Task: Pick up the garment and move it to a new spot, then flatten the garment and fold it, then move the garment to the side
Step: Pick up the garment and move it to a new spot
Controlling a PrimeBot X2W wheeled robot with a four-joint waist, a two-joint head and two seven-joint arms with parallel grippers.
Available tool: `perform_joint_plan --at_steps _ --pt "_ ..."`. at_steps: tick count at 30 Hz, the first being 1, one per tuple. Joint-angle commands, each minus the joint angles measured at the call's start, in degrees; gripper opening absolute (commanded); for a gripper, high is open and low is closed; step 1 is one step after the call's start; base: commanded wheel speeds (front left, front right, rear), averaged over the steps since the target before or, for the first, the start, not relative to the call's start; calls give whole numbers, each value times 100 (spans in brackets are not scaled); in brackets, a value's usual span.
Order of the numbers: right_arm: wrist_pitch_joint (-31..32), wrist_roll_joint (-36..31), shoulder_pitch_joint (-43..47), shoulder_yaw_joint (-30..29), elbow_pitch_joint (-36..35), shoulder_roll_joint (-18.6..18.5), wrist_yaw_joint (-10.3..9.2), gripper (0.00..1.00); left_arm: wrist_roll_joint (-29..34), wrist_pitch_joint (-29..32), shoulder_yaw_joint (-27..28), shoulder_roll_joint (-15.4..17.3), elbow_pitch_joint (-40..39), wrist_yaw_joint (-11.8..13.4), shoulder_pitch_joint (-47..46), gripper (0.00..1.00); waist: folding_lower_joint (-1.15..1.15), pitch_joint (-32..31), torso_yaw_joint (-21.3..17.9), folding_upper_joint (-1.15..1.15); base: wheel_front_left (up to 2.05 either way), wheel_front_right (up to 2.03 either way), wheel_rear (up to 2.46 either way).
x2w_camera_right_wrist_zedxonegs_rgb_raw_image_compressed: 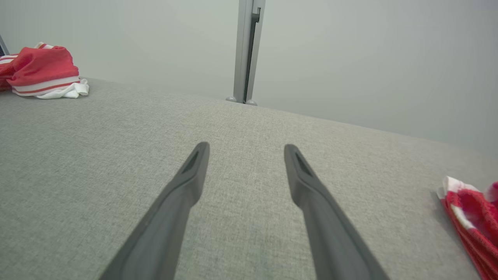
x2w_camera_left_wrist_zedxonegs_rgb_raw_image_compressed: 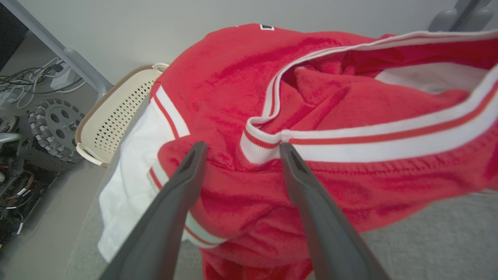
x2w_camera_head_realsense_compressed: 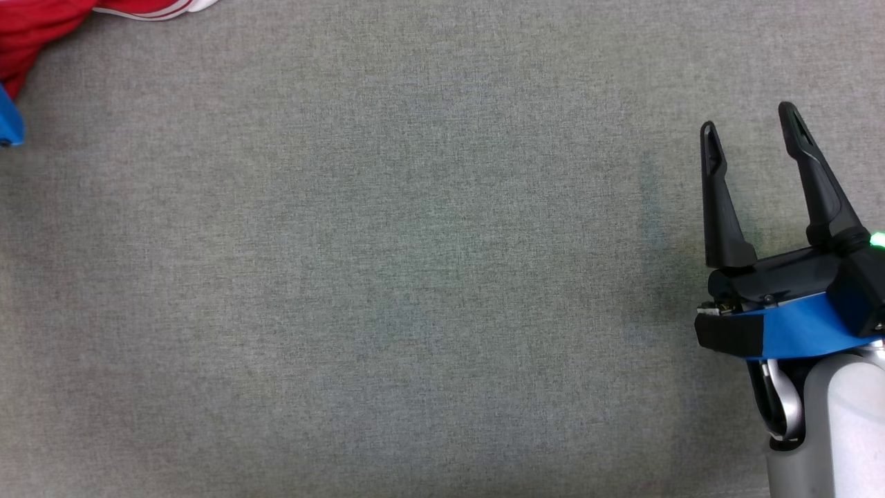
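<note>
1. The garment (x2w_camera_head_realsense_compressed: 41, 28) (red, white-striped) lies bunched at the tabletop's (x2w_camera_head_realsense_compressed: 415, 277) far left corner.
2. The left gripper (x2w_camera_left_wrist_zedxonegs_rgb_raw_image_compressed: 239, 149) gapes wide right at it, clasping nothing.
3. The right gripper (x2w_camera_head_realsense_compressed: 749, 119) gapes wide, empty.

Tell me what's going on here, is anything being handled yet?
A two-armed robot works at a grey fabric-covered table. Its left hand is open, pointing from close up at a crumpled red garment with white stripes at the table's far left, with nothing gripped. The right hand is open and empty too, over bare table on the right. The pickup is not yet done, and the garment is neither flattened nor folded.
</note>
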Motion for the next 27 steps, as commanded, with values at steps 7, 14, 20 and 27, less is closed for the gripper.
perform_joint_plan --at_steps 7,14,20,27 --pt "-114 98 62 -2 93 -10 1 100 30 -123 -241 -57 364 -122 -107 0 -1 -197 -59 -1 0 0 0" --pt "-247 217 75 -40 334 -11 1 100 136 -649 -353 21 499 -157 -207 0 -1 -560 -142 -1 0 0 0" --pt "-441 379 180 -149 662 -10 1 100 308 -1147 -538 119 384 -183 -361 0 -1 -1159 -265 -1 0 0 0" --pt "-646 588 421 -294 1089 -10 1 100 490 -1429 -1130 -100 -8 -262 -540 0 -1 -1997 -456 -1 0 0 0"
